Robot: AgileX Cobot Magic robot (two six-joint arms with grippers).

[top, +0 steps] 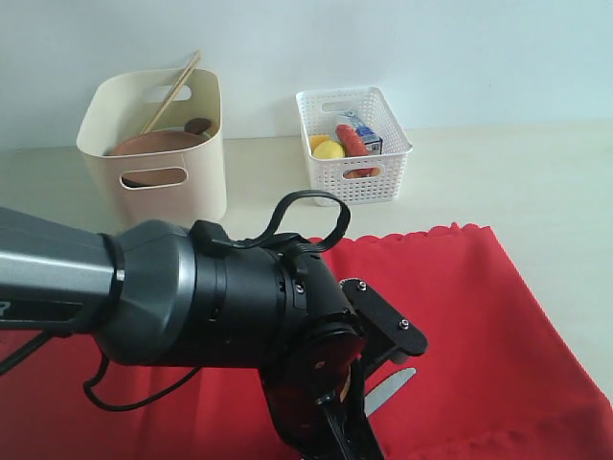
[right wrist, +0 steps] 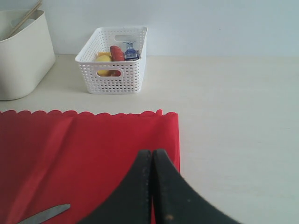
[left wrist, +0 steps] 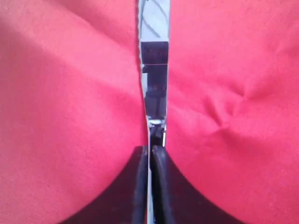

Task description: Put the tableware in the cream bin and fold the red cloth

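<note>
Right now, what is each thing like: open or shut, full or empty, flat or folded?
Left gripper: shut on the thin steel knife.
Steel knife: pinched between the jaws, over the cloth.
Right gripper: shut, holding nothing.
Large red scalloped cloth: spread out, not folded, slightly wrinkled.
Tall cream plastic bin: upright, holding a round brown wooden plate and long wooden chopsticks.
White lattice basket: upright, holding food.
</note>
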